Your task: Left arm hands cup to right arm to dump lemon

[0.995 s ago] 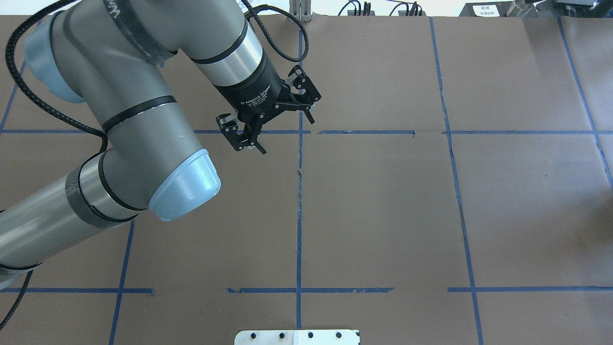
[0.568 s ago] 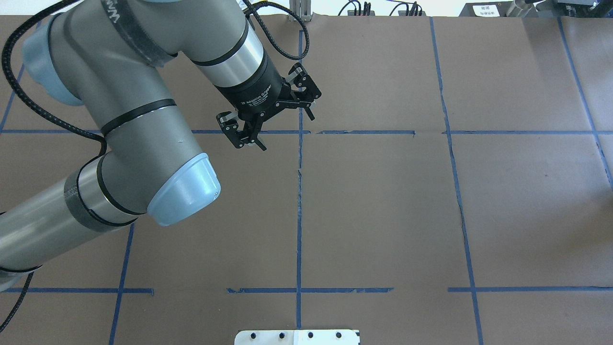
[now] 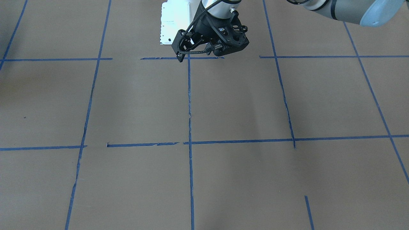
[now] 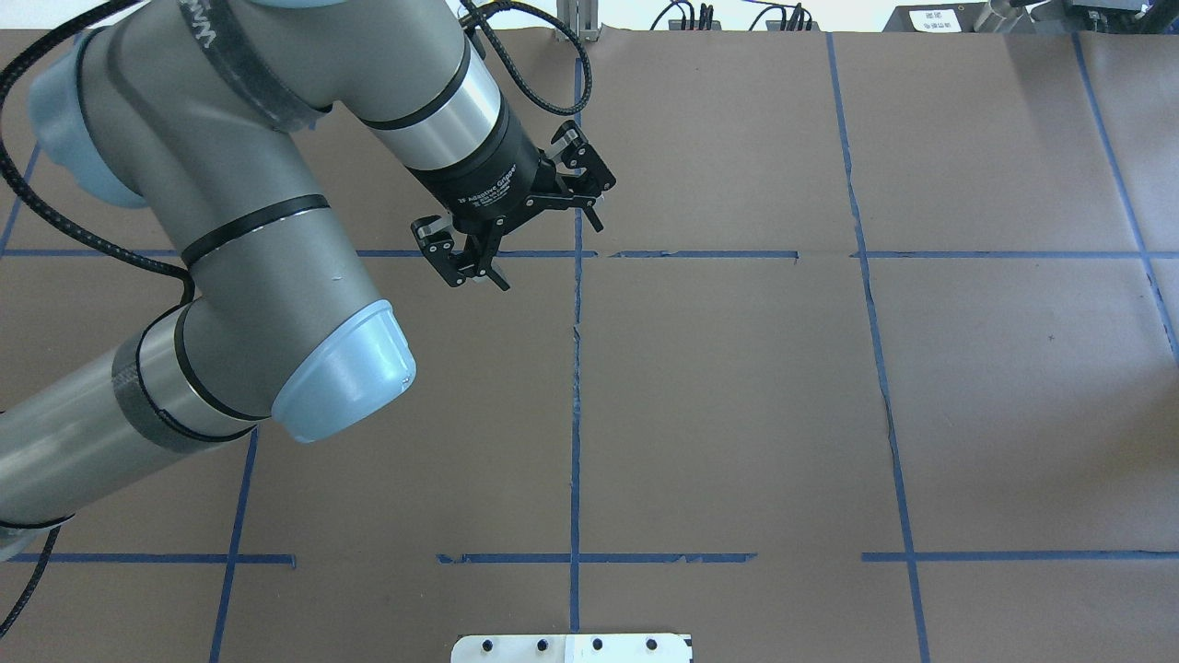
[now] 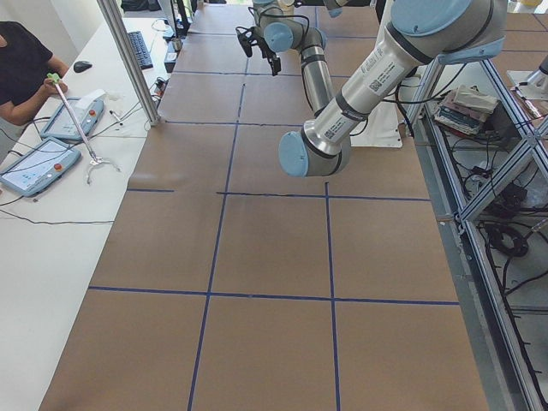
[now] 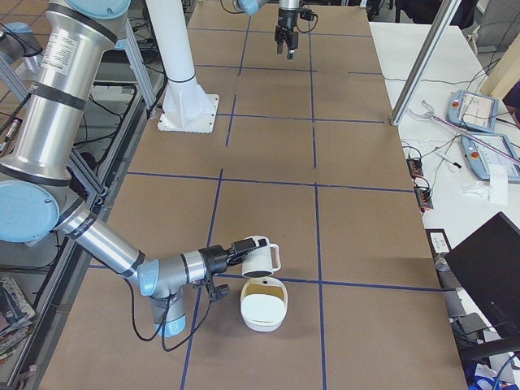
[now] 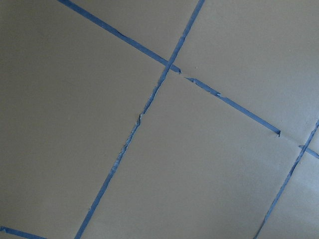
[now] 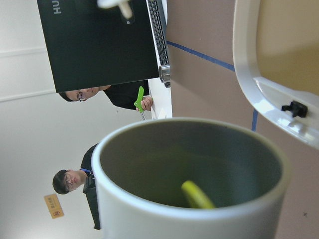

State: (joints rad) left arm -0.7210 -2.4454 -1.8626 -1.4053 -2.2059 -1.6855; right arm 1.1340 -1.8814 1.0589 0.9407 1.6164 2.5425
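The white cup [image 6: 258, 255] is at the right arm's gripper [image 6: 236, 250], tilted in the air above a white bowl [image 6: 262, 309]. Only the exterior right view shows that gripper, which is closed on the cup. The right wrist view looks into the cup's grey inside [image 8: 164, 164]. The yellow-green lemon [image 8: 197, 195] lies inside, near the rim. The left gripper [image 4: 550, 256] is open and empty above the brown table, far from the cup. It also shows in the front-facing view [image 3: 212, 44] and in the exterior right view [image 6: 286, 41].
The white bowl's rim [image 8: 259, 74] is close beside the cup. A white arm base plate [image 4: 571, 647] sits at the table's near edge. An operators' desk with teach pendants [image 6: 479, 110] and a dark monitor [image 6: 487, 268] runs along the far side. People [image 8: 75, 181] are there.
The left arm has drifted slightly to the left. Its gripper stays open and almost in the same place.
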